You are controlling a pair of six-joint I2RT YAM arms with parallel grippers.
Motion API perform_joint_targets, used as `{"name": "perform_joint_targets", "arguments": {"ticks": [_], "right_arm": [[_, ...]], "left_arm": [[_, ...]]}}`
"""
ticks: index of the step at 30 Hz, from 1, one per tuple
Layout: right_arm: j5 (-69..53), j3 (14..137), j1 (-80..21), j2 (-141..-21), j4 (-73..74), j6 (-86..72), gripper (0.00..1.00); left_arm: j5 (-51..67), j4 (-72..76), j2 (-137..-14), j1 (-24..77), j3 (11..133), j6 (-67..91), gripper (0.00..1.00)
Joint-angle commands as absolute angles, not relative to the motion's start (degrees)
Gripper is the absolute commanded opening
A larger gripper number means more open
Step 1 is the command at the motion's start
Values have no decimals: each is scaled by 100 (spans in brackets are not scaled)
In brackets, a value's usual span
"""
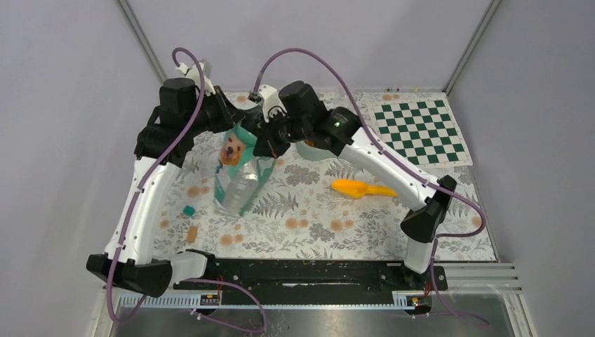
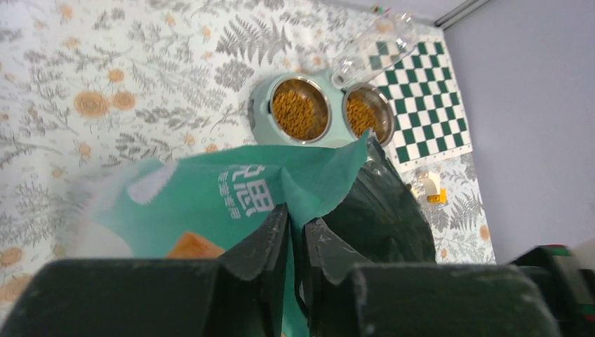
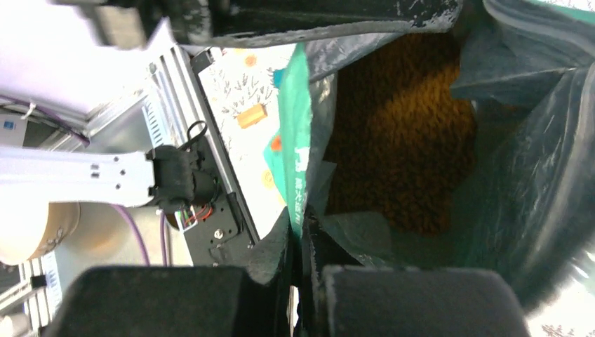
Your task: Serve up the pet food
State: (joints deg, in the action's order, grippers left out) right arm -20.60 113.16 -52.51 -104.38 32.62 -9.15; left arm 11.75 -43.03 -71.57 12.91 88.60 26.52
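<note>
Two clamps on the teal bag [image 1: 245, 168] rim: left gripper [image 2: 295, 235], right gripper [image 3: 300, 242]. Pet food [image 3: 400, 133] sits inside. The double bowl [image 2: 257, 119] holds kibble too.

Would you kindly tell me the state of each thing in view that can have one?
bag, open at the top, pet food inside.
left gripper, shut on the bag's rim.
right gripper, shut on the bag's rim.
feeder, both bowls hold pet food.
scoop, lying flat, unheld.

pet food [image 3: 400, 126], small brown kibble heaped inside open teal bag [image 3: 296, 140], more filling twin-bowl feeder [image 2: 258, 123]
</note>
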Motion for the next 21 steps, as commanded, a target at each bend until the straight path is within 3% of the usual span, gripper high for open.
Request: {"name": "perform_joint_targets", "arguments": {"ticks": [1, 6, 13, 21], "right_arm": [[-2866, 13497, -5265, -9980, 4297, -161, 0], [-3732, 14253, -5266, -10237, 5432, 761, 0], [-3987, 13478, -5265, -9911, 6041, 1210, 0], [-3624, 12440, -5273, -9298, 5958, 1368, 0]], "left_arm": [[1195, -4032, -6825, 1238, 9304, 2559, 18], [1536, -4029, -6787, 1235, 9320, 2350, 29], [2399, -3855, -6819, 1239, 9024, 2154, 49], [4075, -3096, -6786, 1338, 8595, 2228, 64]]}}
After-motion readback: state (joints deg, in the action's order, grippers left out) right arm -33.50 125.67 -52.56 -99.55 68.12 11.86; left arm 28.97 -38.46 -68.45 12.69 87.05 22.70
